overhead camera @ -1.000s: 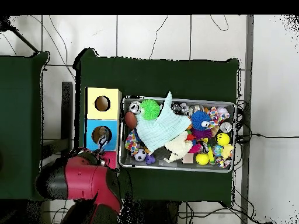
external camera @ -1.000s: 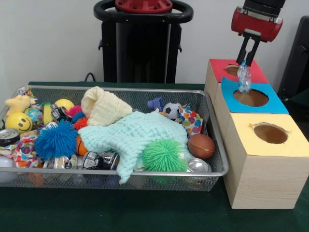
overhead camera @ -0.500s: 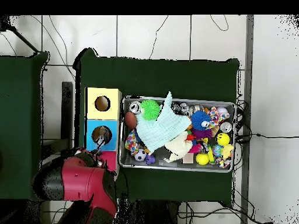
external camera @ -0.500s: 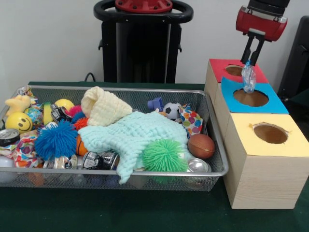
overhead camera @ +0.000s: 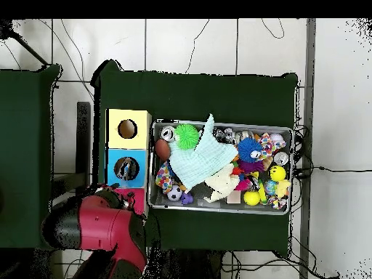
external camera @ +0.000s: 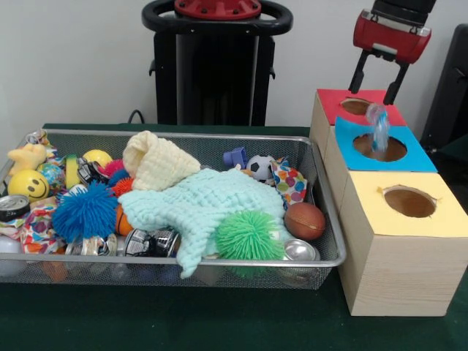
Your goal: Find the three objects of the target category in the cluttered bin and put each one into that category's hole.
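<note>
While it hangs in the air just below the hand [external camera: 379,77], the small plastic bottle [external camera: 378,129] shows as a pale, see-through shape with a bluish tint, blurred along its length and roughly upright. It touches neither finger; its lower end sits over the round hole of the blue-topped box [external camera: 418,152], partly across the hole's rim as the front view gives it. From overhead a small pale object lies within the same hole of the blue-topped box [overhead camera: 112,169], though its detail is too small to read.

Directly above the bottle the hand is released: its two black fingers [external camera: 358,72] are spread wide apart with nothing between them, under a red wrist housing [external camera: 391,35].

Beyond the hand, farther from the camera, stands the red-topped box [external camera: 333,102] with its own hole, touching the blue one. On the near side of the blue box is the yellow-topped box [external camera: 398,219], also holed.

Off to the side of the hand, across the boxes, a wire mesh bin [external camera: 325,212] rests on the green desk [external camera: 219,322]. It holds a mint knitted cloth [external camera: 205,201], a cream knitted cloth [external camera: 153,162], a green spiky ball [external camera: 248,235], a blue spiky ball [external camera: 84,212], a small basketball [external camera: 304,220], a soccer ball [external camera: 259,167], a yellow smiley ball [external camera: 28,184] and several cans [external camera: 298,251].
</note>
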